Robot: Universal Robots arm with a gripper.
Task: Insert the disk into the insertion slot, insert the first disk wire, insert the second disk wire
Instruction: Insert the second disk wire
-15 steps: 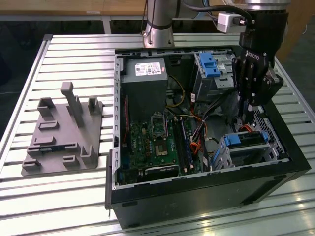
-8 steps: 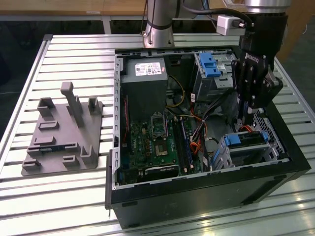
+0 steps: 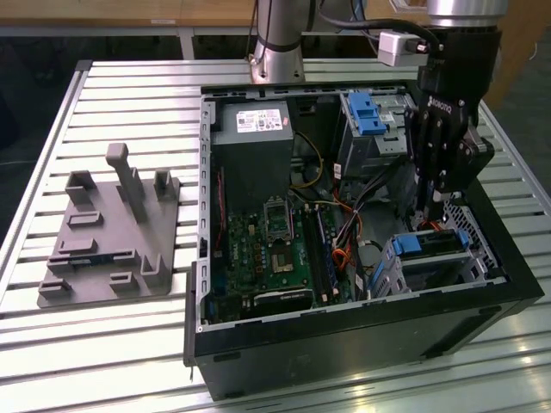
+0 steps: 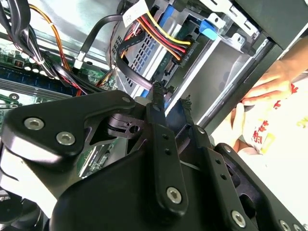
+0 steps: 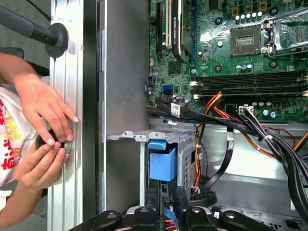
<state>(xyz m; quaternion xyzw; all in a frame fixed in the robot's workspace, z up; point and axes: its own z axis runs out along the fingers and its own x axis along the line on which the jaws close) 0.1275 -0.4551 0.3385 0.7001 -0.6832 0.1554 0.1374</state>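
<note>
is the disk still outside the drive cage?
No. In the exterior view the disk, with its blue carrier, already sits inside the insertion slot.

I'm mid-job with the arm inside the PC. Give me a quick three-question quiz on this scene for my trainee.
1. True or false: the disk sits inside the insertion slot, with the gripper close by it.
2. What lies on the table at the exterior view's left of the computer case?
A. a grey fixture plate
B. a keyboard
C. a second arm
3. Fill in: in the first wrist view, a person's ___ are at the table's edge, outside the case.

Key: 1 true; 2 A; 3 hands.
</note>
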